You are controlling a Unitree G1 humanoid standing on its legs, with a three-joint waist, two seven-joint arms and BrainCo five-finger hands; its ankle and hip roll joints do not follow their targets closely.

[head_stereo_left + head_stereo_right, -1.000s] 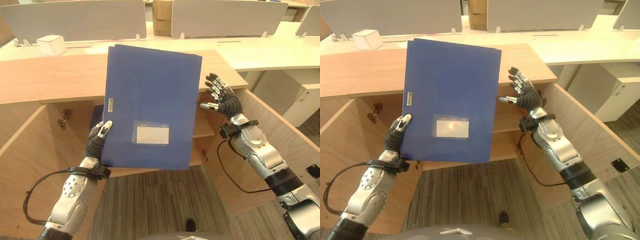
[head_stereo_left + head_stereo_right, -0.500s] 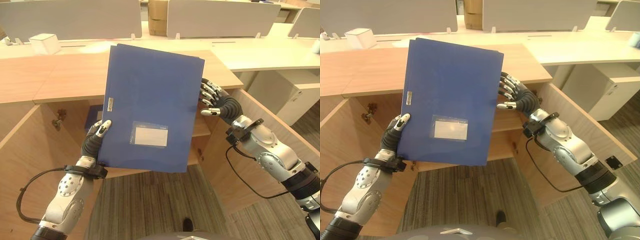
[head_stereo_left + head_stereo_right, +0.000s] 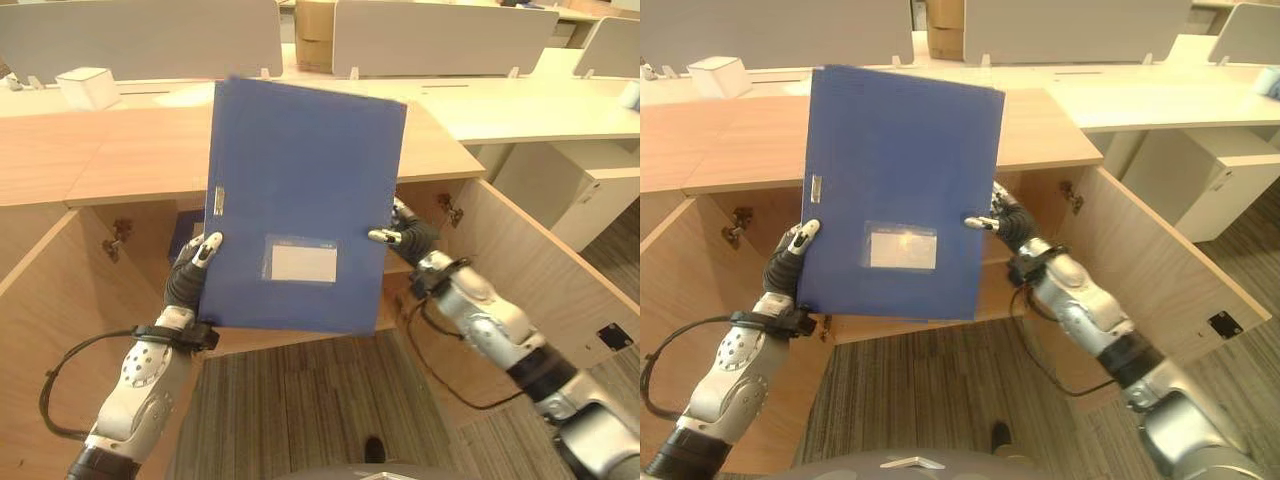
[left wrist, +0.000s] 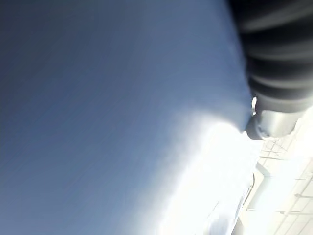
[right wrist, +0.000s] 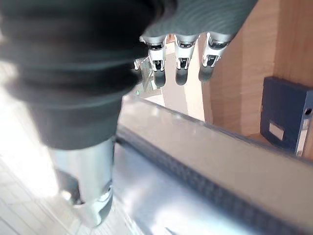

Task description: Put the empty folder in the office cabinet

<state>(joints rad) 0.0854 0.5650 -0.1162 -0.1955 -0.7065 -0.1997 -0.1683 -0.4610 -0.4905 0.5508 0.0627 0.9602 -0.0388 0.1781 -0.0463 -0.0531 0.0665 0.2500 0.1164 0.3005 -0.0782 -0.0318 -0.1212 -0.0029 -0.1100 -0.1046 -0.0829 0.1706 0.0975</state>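
Folder (image 3: 300,200): blue, held upright in front of the open cabinet (image 3: 520,270), above its shelf. Looks thin, stiff, light, smooth-faced, so likely slippery; best held by opposite edges. Left robot hand (image 3: 190,275) pinches the lower spine edge, thumb on the front. Right robot hand (image 3: 400,236) is open around the opposite edge, thumb in front, fingers behind. Another folder (image 5: 286,120) stands inside the cabinet.

Silver-grey arms; dark ribbed wrist covers; silver dark-tipped fingers.
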